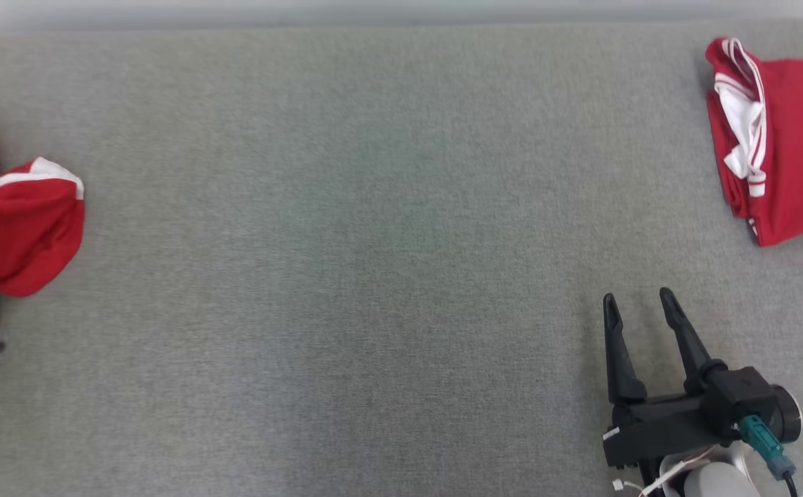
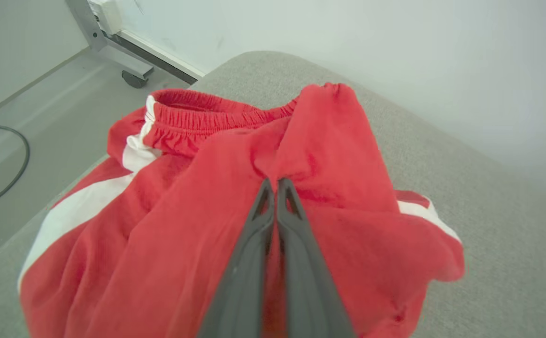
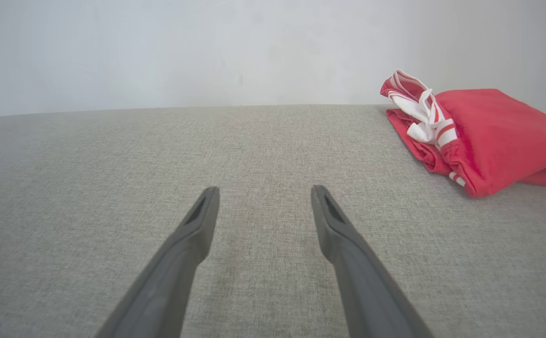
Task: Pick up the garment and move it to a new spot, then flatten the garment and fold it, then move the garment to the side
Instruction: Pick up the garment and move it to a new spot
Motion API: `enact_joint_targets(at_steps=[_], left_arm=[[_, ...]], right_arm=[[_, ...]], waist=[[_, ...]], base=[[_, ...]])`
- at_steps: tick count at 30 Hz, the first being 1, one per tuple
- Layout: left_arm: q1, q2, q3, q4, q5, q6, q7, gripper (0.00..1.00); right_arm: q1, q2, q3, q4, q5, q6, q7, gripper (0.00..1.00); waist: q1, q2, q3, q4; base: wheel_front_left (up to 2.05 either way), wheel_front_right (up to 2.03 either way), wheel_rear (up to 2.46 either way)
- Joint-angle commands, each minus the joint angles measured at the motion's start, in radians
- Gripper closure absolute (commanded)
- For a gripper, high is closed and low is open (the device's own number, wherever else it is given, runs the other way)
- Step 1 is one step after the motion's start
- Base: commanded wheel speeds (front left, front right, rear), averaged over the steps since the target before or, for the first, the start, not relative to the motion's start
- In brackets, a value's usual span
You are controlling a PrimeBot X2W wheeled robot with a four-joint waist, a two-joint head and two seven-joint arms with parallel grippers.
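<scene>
Our left gripper pinched tight on raised fold of red shorts, crumpled at grey cushion left edge, ready to lift. Our right gripper spread wide, idle, holding nothing, near folded red garment.

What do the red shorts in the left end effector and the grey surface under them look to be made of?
The red shorts: soft, matte knit fabric, probably cotton or polyester jersey; it creases limply and the elastic waistband is gathered. The grey surface: coarse woven upholstery cloth, matte, with a heathered weave; likely padded, judging by its rounded edge.
</scene>
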Motion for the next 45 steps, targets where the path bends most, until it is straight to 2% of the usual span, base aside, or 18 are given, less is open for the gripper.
enact_joint_targets(at_steps=[1,9,14,22,32,40,45], left_arm=[[-0.013,-0.004,-0.005,-0.013,0.004,-0.007,-0.021,1.0],[-0.077,-0.047,-0.066,-0.128,-0.029,-0.026,-0.1,1.0],[-0.077,-0.086,-0.157,-0.294,-0.085,-0.024,-0.079,1.0],[-0.004,-0.137,-0.275,-0.609,-0.156,-0.024,-0.005,1.0],[0.118,-0.252,-0.38,-0.899,-0.183,-0.001,0.09,1.0],[0.223,-0.321,-0.478,-0.992,-0.177,0.006,0.12,1.0],[0.325,-0.352,-0.504,-0.954,-0.198,0.01,0.09,1.0]], right_arm=[[0.013,0.001,0.002,0.004,0.0,-0.002,-0.001,0.0],[0.034,0.001,0.015,0.019,0.02,-0.002,-0.001,0.0],[0.041,0.001,0.027,0.026,0.038,-0.002,-0.001,0.0],[0.047,0.001,0.032,0.028,0.062,-0.002,-0.001,0.0],[0.047,0.001,0.032,0.03,0.086,-0.002,-0.001,0.0],[0.04,0.001,0.047,0.033,0.102,-0.002,-0.001,0.0],[0.031,0.001,0.057,0.039,0.109,-0.002,-0.001,0.0]], waist=[[0.0,0.0,-0.035,0.027],[0.0,0.0,-0.105,0.048],[0.0,0.0,-0.133,0.026],[0.0,0.0,-0.143,-0.066],[0.0,0.0,-0.125,-0.19],[0.0,0.0,-0.103,-0.22],[0.0,0.0,-0.097,-0.228]], base=[[0.0,0.0,0.0],[0.0,0.0,0.0],[0.0,0.0,0.0],[0.0,0.0,0.0],[0.0,0.0,0.0],[0.0,0.0,0.0],[0.0,0.0,0.0]])
